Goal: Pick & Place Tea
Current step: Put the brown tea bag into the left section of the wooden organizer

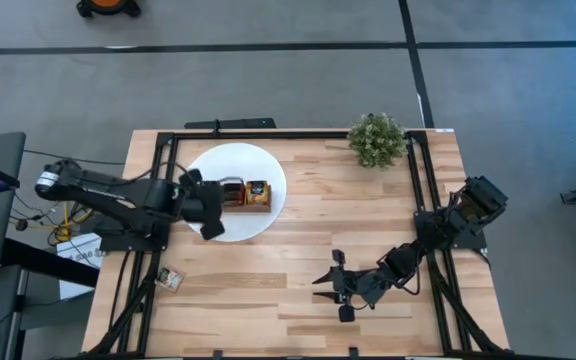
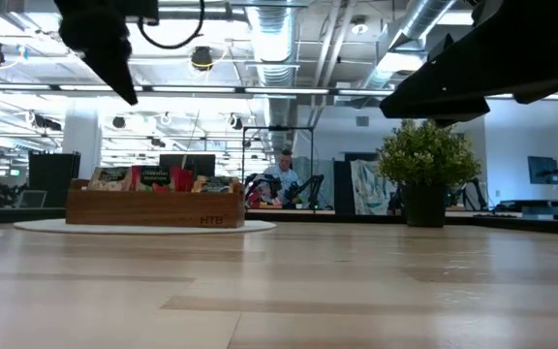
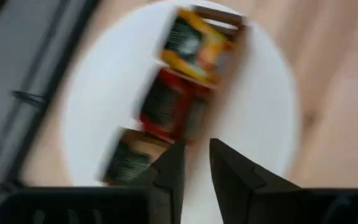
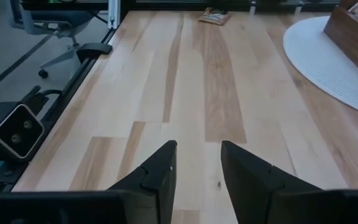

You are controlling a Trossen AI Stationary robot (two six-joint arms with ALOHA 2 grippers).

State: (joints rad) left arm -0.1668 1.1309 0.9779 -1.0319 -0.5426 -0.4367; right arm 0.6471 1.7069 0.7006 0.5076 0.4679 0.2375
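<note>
Left gripper (image 3: 196, 163) hangs above the wooden tray (image 1: 245, 193), its two dark fingers (image 3: 169, 171) slightly apart with a narrow gap between them and nothing held there. Seen from the left wrist, the fingertips sit over the white-and-green end of the tray, near the red sachets (image 3: 166, 109); the orange-yellow sachets (image 3: 194, 43) fill the compartment at one end and the white-and-green sachets (image 3: 124, 160) the compartment at the other. The tray rests on the white disc (image 1: 268, 215), which lies toward the far left of the table (image 1: 298, 270). From the low view the tea stands upright in the tray, poking above its wall. One loose sachet (image 1: 171, 279) lies flat on the wood near the table's left edge, well apart from the disc. A small potted plant (image 1: 376, 139) stands at the far right corner. The right gripper (image 1: 340, 287) waits low over the near middle of the table, fingers parted, empty.
</note>
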